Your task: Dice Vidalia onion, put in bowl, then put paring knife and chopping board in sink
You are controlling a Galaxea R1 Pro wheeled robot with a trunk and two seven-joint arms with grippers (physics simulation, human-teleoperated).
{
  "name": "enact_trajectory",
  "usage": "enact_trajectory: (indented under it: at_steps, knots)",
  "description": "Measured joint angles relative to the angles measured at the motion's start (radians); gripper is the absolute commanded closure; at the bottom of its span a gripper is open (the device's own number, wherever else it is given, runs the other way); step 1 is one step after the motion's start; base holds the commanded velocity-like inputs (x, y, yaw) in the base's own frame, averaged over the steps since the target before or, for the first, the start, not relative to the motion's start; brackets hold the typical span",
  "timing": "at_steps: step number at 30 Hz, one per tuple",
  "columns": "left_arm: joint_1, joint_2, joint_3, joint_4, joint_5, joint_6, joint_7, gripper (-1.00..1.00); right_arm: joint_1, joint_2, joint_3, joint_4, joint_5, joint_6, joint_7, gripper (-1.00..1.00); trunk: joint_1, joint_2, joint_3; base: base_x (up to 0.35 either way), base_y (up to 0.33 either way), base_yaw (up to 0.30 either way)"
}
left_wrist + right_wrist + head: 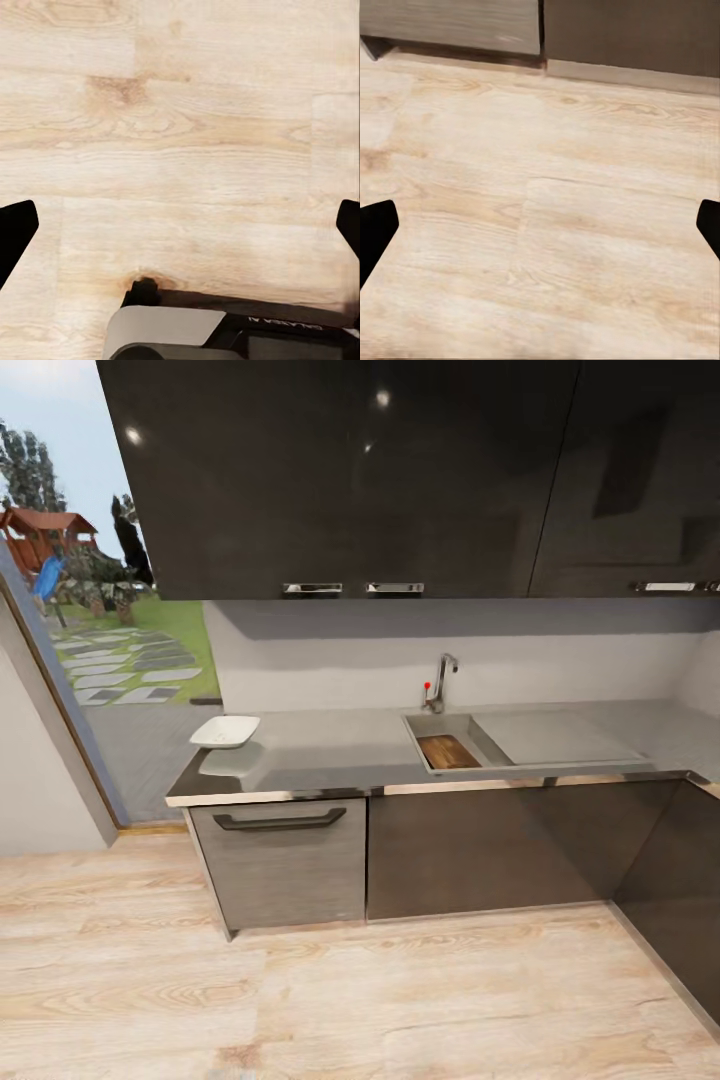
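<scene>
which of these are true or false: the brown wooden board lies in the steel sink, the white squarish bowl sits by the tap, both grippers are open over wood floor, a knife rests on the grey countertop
1. The brown wooden chopping board lies in the grey steel sink. True.
2. The white squarish bowl sits by the chrome tap. False: it stands at the far left end of the glossy grey countertop.
3. The left gripper and right gripper are open over the pale wood floor. True.
4. A knife rests on the countertop. False: none is visible there.
</scene>
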Motion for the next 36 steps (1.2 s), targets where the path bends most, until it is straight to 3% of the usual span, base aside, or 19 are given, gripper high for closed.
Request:
enact_trajectory:
  at_steps: [2, 6, 10, 13, 14, 15, 16, 19, 23, 31, 36]
  knots:
    - [-0.008, -0.017, -0.002, -0.106, -0.016, 0.124, 0.047, -1.00, 0.030, 0.029, 0.000, 0.000, 0.001, -0.056, -0.006, -1.00, 0.000, 0.000, 0.000, 0.000, 0.000, 0.000]
    - [-0.075, -0.029, -0.003, -0.179, -0.051, 0.239, 0.155, -1.00, 0.042, 0.070, -0.005, -0.005, 0.001, -0.077, -0.091, -1.00, 0.000, 0.000, 0.000, 0.000, 0.000, 0.000]
    - [-0.137, -0.024, -0.003, -0.177, -0.063, 0.268, 0.197, -1.00, 0.044, 0.081, -0.014, -0.028, -0.008, -0.081, -0.228, -1.00, 0.000, 0.000, 0.000, 0.000, 0.000, 0.000]
    - [-0.150, -0.012, -0.002, -0.073, -0.067, 0.254, 0.207, -1.00, 0.045, 0.083, -0.012, -0.106, -0.008, -0.049, -0.303, -1.00, 0.000, 0.000, 0.000, 0.000, 0.000, 0.000]
    - [-0.154, -0.005, -0.001, 0.053, -0.072, 0.118, 0.208, -1.00, 0.044, 0.082, -0.014, -0.190, -0.010, 0.060, -0.317, -1.00, 0.000, 0.000, 0.000, 0.000, 0.000, 0.000]
    - [-0.153, -0.002, 0.000, 0.174, -0.067, 0.016, 0.208, -1.00, 0.045, 0.082, -0.012, -0.232, -0.010, 0.115, -0.320, -1.00, 0.000, 0.000, 0.000, 0.000, 0.000, 0.000]
    - [-0.154, -0.001, -0.002, 0.201, -0.068, -0.038, 0.207, -1.00, 0.045, 0.082, -0.012, -0.252, -0.010, 0.138, -0.320, -1.00, 0.000, 0.000, 0.000, 0.000, 0.000, 0.000]
    - [-0.155, -0.001, -0.004, 0.358, -0.068, -0.289, 0.207, -1.00, 0.045, 0.083, -0.012, -0.318, -0.010, 0.202, -0.320, -1.00, 0.000, 0.000, 0.000, 0.000, 0.000, 0.000]
    - [-0.155, 0.002, -0.006, 0.422, -0.066, -0.383, 0.206, -1.00, 0.045, 0.092, -0.009, -0.337, -0.011, 0.188, -0.321, -1.00, 0.000, 0.000, 0.000, 0.000, 0.000, 0.000]
    - [-0.154, 0.021, -0.007, 0.445, -0.064, -0.415, 0.207, -1.00, 0.045, 0.112, -0.008, -0.314, -0.011, 0.128, -0.321, -1.00, 0.000, 0.000, 0.000, 0.000, 0.000, 0.000]
    - [-0.155, 0.014, -0.009, 0.470, -0.065, -0.416, 0.206, -1.00, 0.045, 0.112, -0.010, -0.310, -0.012, 0.122, -0.323, -1.00, 0.000, 0.000, 0.000, 0.000, 0.000, 0.000]
